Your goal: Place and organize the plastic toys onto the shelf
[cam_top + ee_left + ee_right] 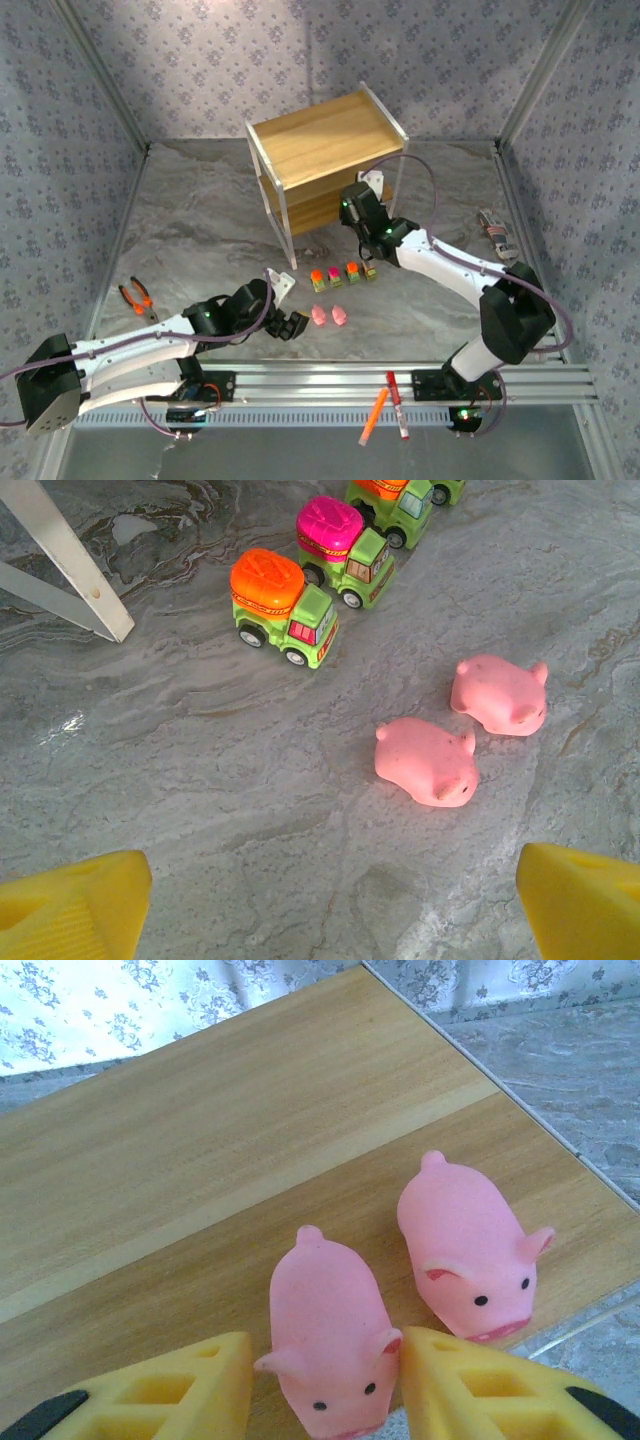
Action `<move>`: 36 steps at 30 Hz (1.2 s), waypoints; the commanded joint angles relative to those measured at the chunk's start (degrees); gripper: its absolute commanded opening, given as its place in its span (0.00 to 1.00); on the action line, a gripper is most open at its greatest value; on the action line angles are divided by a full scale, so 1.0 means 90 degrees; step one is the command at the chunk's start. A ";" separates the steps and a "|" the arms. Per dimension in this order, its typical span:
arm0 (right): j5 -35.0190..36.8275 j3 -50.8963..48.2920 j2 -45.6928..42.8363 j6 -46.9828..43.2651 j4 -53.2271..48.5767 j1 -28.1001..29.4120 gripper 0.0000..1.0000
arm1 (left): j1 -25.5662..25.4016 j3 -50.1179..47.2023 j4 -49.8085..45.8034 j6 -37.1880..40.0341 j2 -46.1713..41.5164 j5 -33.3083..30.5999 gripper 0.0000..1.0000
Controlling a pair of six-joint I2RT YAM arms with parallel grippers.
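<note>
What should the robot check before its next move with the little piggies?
1. The pig between the right gripper fingers rests upright on the shelf board: ok.
2. Right gripper is clear of that pig: cannot tell; its fingers sit close on both sides.
3. The second pig stands beside it on the board: ok.
4. Left gripper is open and empty: ok.
5. Every toy is on the shelf: not ok; two pigs and the trucks sit on the table.
</note>
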 commanded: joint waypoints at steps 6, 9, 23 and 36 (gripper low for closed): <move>0.0267 -0.0182 -0.0412 -0.0110 -0.0174 0.0082 0.45 | -0.0051 0.0191 0.0042 0.0063 -0.0006 -0.0103 0.94; 0.0289 -0.0238 -0.0493 -0.0106 -0.0198 0.0092 0.45 | -0.0051 0.0191 0.0036 0.0061 -0.0006 -0.0107 0.94; 0.0594 -0.0826 -0.1368 0.0018 -0.0561 0.0411 0.45 | -0.0051 0.0189 0.0042 0.0063 -0.0045 -0.0150 0.94; 0.1220 -0.1622 -0.2591 0.0570 -0.1645 0.1344 0.45 | -0.0061 0.0142 0.0061 0.0082 -0.0134 -0.0124 0.94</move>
